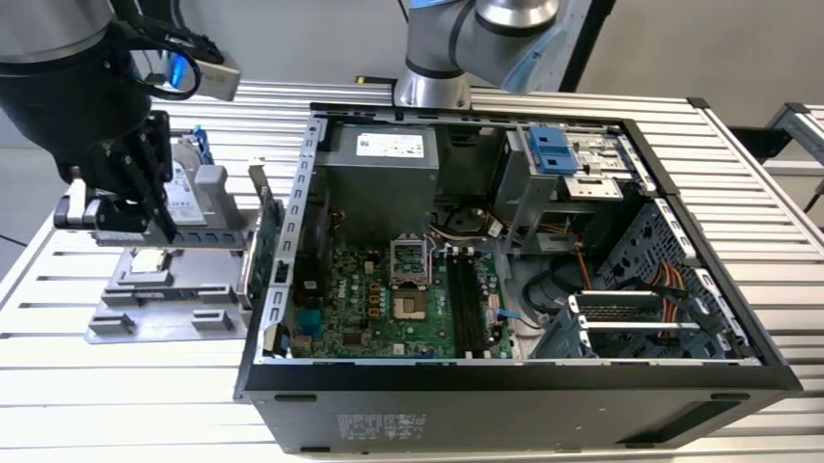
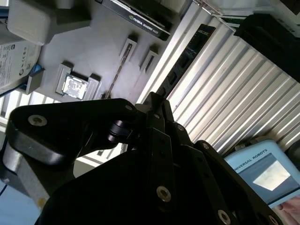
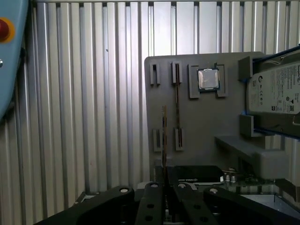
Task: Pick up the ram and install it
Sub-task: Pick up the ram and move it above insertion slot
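The ram [image 3: 164, 140] shows edge-on in the first wrist view as a thin dark stick that runs down between my fingers. My gripper [image 3: 165, 187] is shut on it. It hangs a little above the grey holder plate [image 3: 197, 122], beside an empty pair of slot brackets [image 3: 155, 107]. A second thin stick [image 3: 177, 103] stands in the neighbouring slot. In the exterior view my gripper [image 1: 157, 217] is over the holder plate [image 1: 168, 309], at the exterior view's left of the open computer case [image 1: 515, 386]. The black memory slots [image 1: 466, 299] lie on the green motherboard [image 1: 373, 304].
On the holder plate lie a processor chip [image 3: 207, 78] and a silver hard drive [image 3: 276, 89], and a green card [image 1: 268, 241] stands at its case-side edge. Drive bays and cables [image 1: 644, 280] crowd the case's right half. A blue pendant [image 2: 262, 168] rests on the ribbed table [image 3: 84, 117].
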Robot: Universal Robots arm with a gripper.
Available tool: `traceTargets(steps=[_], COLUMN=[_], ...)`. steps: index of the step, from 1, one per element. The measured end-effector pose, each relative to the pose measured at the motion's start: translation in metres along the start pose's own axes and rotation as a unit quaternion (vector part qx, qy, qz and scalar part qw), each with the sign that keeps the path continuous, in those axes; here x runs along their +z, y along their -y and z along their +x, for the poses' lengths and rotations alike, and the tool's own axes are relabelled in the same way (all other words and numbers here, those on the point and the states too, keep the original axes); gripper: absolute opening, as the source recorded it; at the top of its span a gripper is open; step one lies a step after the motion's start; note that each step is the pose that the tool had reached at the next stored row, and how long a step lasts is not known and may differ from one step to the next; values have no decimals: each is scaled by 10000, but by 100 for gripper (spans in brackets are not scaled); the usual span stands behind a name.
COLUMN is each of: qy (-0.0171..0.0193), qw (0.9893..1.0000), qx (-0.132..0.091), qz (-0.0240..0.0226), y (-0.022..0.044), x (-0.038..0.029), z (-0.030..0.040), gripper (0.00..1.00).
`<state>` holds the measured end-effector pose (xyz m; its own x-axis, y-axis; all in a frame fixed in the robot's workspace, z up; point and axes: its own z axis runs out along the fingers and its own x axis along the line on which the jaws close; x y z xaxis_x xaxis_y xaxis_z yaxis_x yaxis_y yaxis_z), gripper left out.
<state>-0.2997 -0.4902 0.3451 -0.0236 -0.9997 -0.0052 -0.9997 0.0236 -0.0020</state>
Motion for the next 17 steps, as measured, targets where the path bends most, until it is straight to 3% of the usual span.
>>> traceTargets(steps=[17], qy=[0], qw=[10000], qx=[0], qz=[0], y=[171], x=[0], z=[-4], gripper=[0])
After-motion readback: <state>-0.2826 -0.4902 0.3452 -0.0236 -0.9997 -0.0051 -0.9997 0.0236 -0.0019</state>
